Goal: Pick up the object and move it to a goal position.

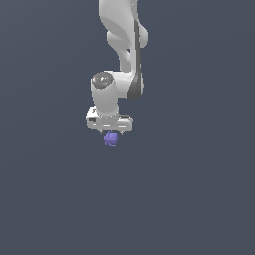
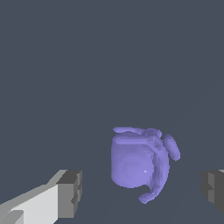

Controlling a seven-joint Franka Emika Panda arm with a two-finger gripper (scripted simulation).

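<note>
The object (image 2: 139, 164), a violet-purple lumpy blob with small curled protrusions, sits between your gripper (image 2: 142, 192) jaws, which stand wide apart, touching nothing. You see matte dark-grey fingertips (image 2: 70, 192) on white links. In the exterior view it shows just beneath the white gripper. No writing is readable.

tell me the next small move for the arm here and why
Probably close the end effector on the purple object. In the wrist view the object sits between the two fingers, with gaps on both sides, so the jaws are open and nothing is gripped. In the exterior view the object lies right under the end effector. Whether it needs to drop lower first is unclear.
</note>
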